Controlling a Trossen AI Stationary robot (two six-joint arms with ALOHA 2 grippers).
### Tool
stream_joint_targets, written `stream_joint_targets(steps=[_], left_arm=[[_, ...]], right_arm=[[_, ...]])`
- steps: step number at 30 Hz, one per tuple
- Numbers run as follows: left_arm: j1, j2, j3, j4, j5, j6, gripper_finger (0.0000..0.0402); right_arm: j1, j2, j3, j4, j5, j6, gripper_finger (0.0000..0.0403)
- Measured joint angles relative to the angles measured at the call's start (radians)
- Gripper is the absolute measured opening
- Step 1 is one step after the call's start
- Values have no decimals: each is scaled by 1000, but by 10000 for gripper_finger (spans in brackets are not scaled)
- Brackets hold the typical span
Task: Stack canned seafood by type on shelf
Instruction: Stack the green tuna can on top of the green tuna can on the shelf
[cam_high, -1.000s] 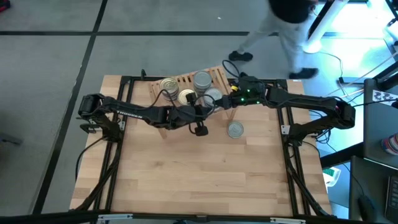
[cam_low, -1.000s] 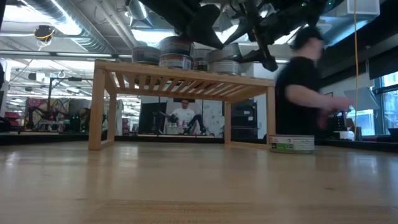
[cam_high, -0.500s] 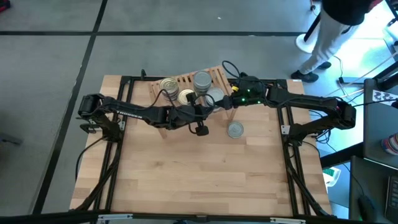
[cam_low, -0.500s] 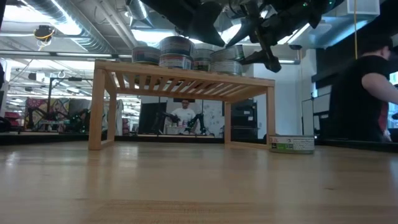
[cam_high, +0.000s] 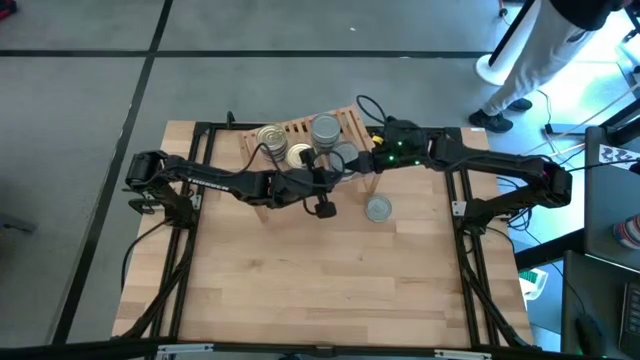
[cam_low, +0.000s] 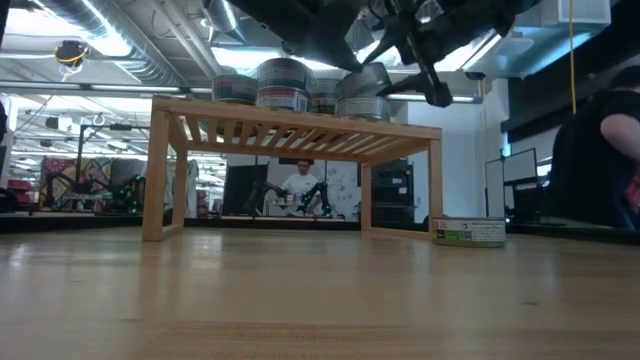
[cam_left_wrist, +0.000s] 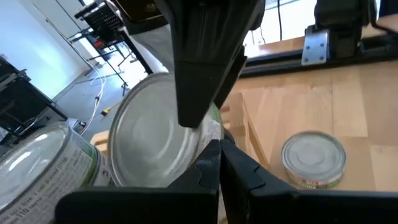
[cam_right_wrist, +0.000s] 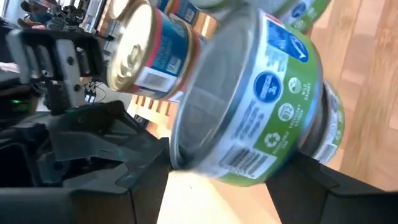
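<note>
The wooden slatted shelf (cam_high: 300, 135) stands at the table's far side with several tins on it, gold-topped (cam_high: 270, 137) and silver-topped (cam_high: 325, 128). My right gripper (cam_right_wrist: 227, 173) (cam_high: 352, 160) holds a silver tin with a green label (cam_right_wrist: 255, 99) (cam_low: 365, 82), just above another green-labelled tin (cam_right_wrist: 326, 127) at the shelf's right end. My left gripper (cam_left_wrist: 219, 163) (cam_high: 335, 172) is shut and stands close beside that held tin (cam_left_wrist: 155, 134). One more silver tin (cam_high: 378, 208) (cam_left_wrist: 314, 158) rests flat on the table, right of the shelf. My right gripper pinches the green-labelled tin between its two fingers. One finger (cam_left_wrist: 202, 68) lies across the silver flat face (cam_left_wrist: 149, 137); the other (cam_right_wrist: 308, 177) stands at the tin's opposite end. It comes slanting down from the table's right. The tin is tilted over the tin beneath. My left gripper's shut fingertips are close to the tin's rim (cam_left_wrist: 199, 152); I cannot tell whether they touch it.
Bare tabletop (cam_high: 330, 280) spreads out on the near side of the shelf. Black frame bars (cam_high: 465, 250) run along both table sides. A person (cam_high: 540, 50) walks on the floor beyond the far right corner.
My right gripper has rolled a little in place, and the tin in it has tipped further from level above the stack. The person behind the table has walked off toward the right.
</note>
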Motion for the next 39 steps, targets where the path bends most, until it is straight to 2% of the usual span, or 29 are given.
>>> stream_joint_targets(steps=[6,13,21,39], left_arm=[[-1,0,0,32,1,-6,1],[-1,0,0,24,2,-4,1],[-1,0,0,24,2,-3,1],[-31,0,0,44,55,-28,1]], right_arm=[[0,0,30,-31,40,0,244],[0,-2,33,-155,56,2,244],[0,0,31,-126,-33,81,244],[0,1,30,-110,-24,117,244]])
